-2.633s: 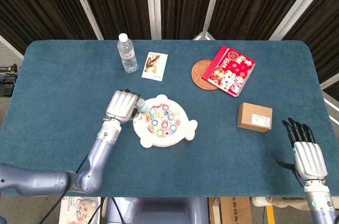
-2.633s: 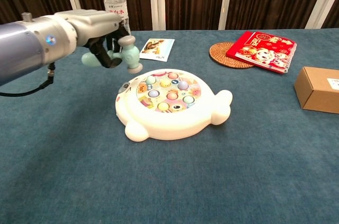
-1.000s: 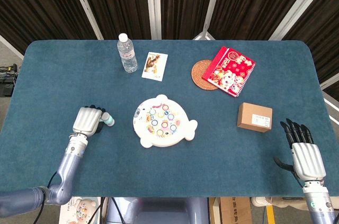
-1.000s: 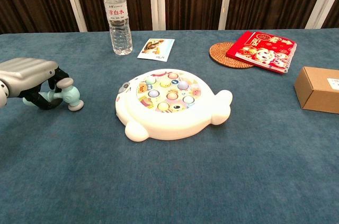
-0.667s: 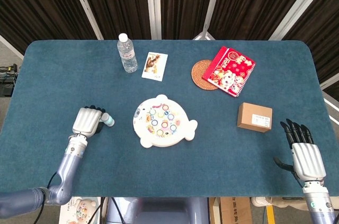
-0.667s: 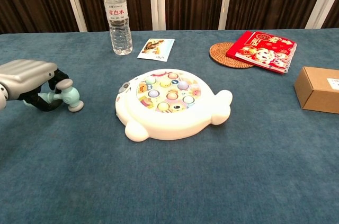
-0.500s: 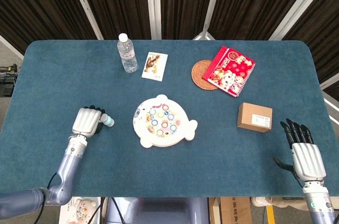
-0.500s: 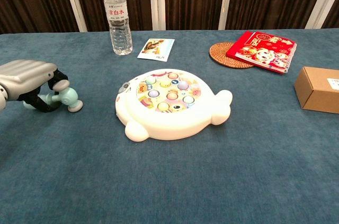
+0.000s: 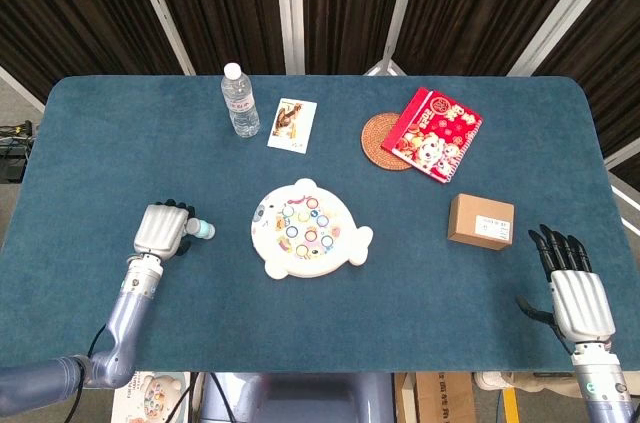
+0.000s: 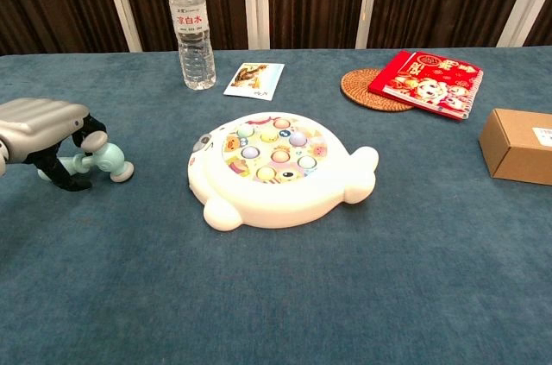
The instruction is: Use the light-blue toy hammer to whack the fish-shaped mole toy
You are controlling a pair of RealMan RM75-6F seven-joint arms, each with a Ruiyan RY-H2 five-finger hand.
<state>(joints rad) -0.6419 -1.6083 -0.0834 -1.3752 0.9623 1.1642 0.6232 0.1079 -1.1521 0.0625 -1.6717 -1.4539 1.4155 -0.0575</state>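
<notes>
Near the tabletop's left edge, our left hand [image 10: 39,128] curls around the hammer [image 10: 102,161] beside the fish toy [image 10: 276,168]; our right hand [image 9: 574,283] lies spread, empty.

Both views bright, evenly lit from overhead; soft, short shadows only. Bench [image 9: 100,153] cloth matte, no glare. Slight sheen on water bottle [image 10: 193,28]. Sharp focus throughout, no motion blur. Dark curtains [image 9: 340,3] behind stay dim. Chest view shows mild wide-angle stretch at edges.
</notes>
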